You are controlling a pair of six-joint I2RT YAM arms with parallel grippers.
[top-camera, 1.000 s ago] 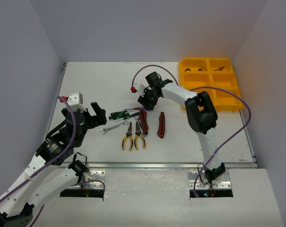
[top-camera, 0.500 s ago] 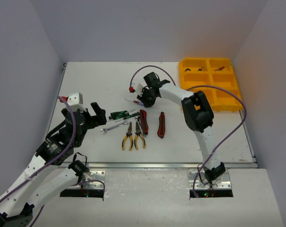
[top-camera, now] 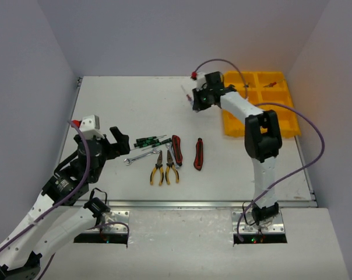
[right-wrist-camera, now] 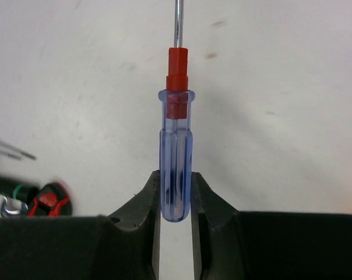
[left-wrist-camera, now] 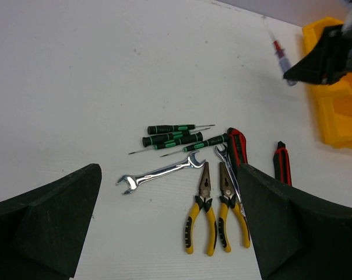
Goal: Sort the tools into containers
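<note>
Screwdriver (right-wrist-camera: 176, 157) shaft points straight out from right jaws.

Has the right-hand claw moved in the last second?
Yes. The right gripper, shut on the clear blue-handled screwdriver, has swung away from the yellow-handled pliers, farther back and right, toward the left edge of the bright yellow plastic tray.

You're in a robotics lab test cell; plain pale walls (top-camera: 176, 35) box in your white table (top-camera: 123, 105); two white arms (top-camera: 260, 157) sit bolted at its near edge; purple cables (top-camera: 307, 140) loop overhead.
</note>
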